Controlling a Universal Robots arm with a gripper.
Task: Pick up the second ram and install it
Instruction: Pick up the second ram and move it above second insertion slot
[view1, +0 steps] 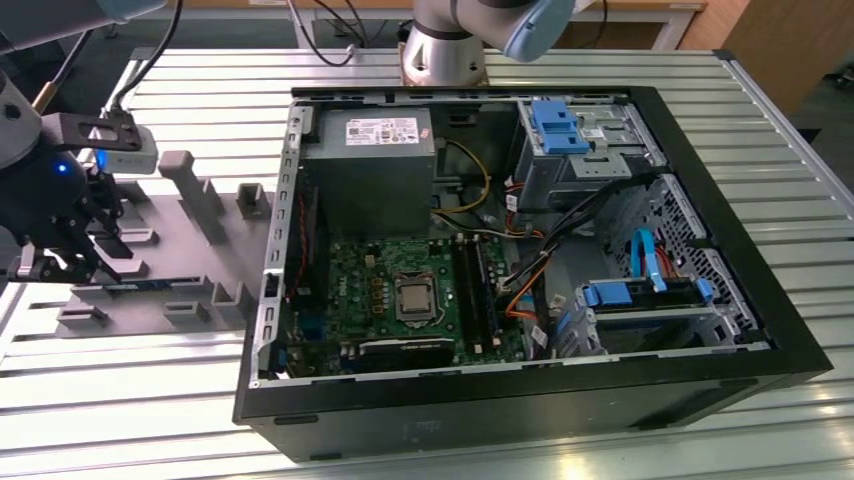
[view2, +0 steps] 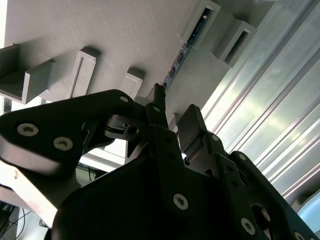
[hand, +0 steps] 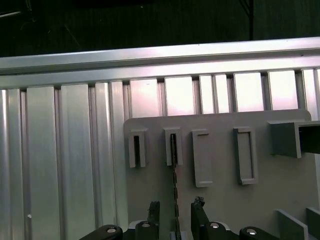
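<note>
The second ram stands on its long edge in a slot of the grey fixture plate, seen edge-on as a thin dark strip. Its blue-green board also shows in the second wrist view. In the exterior view it is a thin bluish strip at the far left. My gripper is open and straddles the ram, one finger on each side with a small gap to the board. In the exterior view the gripper hangs low over the fixture plate.
An open computer case lies on the slatted metal table, on the exterior view's right of the fixture. Its motherboard carries long black slots beside the processor socket. Grey upright blocks rise from the fixture plate near the gripper.
</note>
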